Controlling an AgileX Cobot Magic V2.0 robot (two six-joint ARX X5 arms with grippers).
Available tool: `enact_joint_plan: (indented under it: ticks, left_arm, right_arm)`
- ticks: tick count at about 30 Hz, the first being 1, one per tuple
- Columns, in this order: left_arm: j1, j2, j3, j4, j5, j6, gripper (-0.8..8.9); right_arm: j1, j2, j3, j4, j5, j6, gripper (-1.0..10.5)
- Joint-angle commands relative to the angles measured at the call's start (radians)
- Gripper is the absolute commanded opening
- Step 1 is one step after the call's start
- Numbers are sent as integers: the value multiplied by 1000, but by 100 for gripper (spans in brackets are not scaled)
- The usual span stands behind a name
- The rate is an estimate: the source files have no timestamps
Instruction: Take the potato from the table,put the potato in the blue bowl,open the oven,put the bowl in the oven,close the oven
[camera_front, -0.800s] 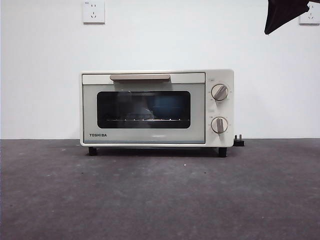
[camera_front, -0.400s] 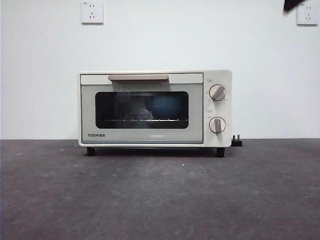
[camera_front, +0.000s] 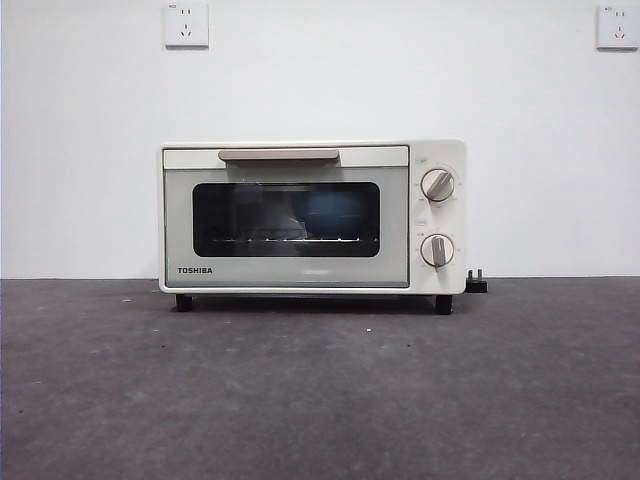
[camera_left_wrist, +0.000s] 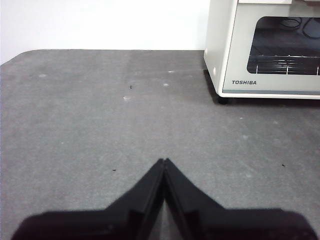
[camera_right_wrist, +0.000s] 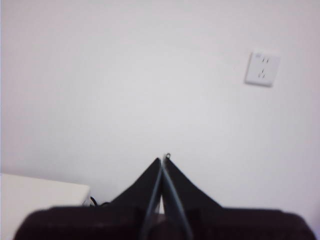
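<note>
Oven (camera_front: 313, 217) door was shut, and you could make out the blue bowl (camera_front: 338, 215) behind the glass; potato not visible, table (camera_front: 320, 390) bare in front. Left gripper (camera_left_wrist: 164, 162) and right gripper (camera_right_wrist: 163, 161) were both closed, holding nothing. Task looked done to you, nothing left.

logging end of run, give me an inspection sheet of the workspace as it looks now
surface: dark grey table, faint pale specks.
job's things: oven door shut; blue shape, likely the blue bowl, behind the glass; potato not seen.
clutter: nothing seen.
grippers: left gripper shut, empty, above the table; right gripper shut, empty, facing the wall.
cables: black plug beside the oven.
surroundings: white wall, two wall sockets.
</note>
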Motion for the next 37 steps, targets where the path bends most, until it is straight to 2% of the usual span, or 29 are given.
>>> enact_joint_plan:
  ticks: [1,7,13,16,21,25,29,35,37]
  left_arm:
    - [2,0,-10,8,3,-5,-4]
    - [2,1,-10,8,3,-5,-4]
    - [2,1,-10,8,3,-5,-4]
    - [2,1,-10,8,3,-5,-4]
    - [2,1,-10,8,3,-5,-4]
    - [2,1,-10,8,3,-5,-4]
    - [2,1,-10,8,3,-5,-4]
    - [2,3,-10,8,3,-5,-4]
    - [2,4,-10,8,3,-5,-4]
  right_arm:
    - [-5,-138,-206,30,0,-14,1]
    - [-42,-388,-579,70,-19,10,2]
    - [-75,-613,-837,66,-194,30,1]
    - [-86,-665,-889,66,-225,31,2]
    - [-88,-709,-932,39,-204,32,1]
    - [-88,-736,-968,36,-157,95,2]
    - [-88,-778,-970,-71,-78,156,1]
    - [-88,-837,-970,-246,-29,161,1]
    - [-90,-837,-970,-247,-29,161,1]
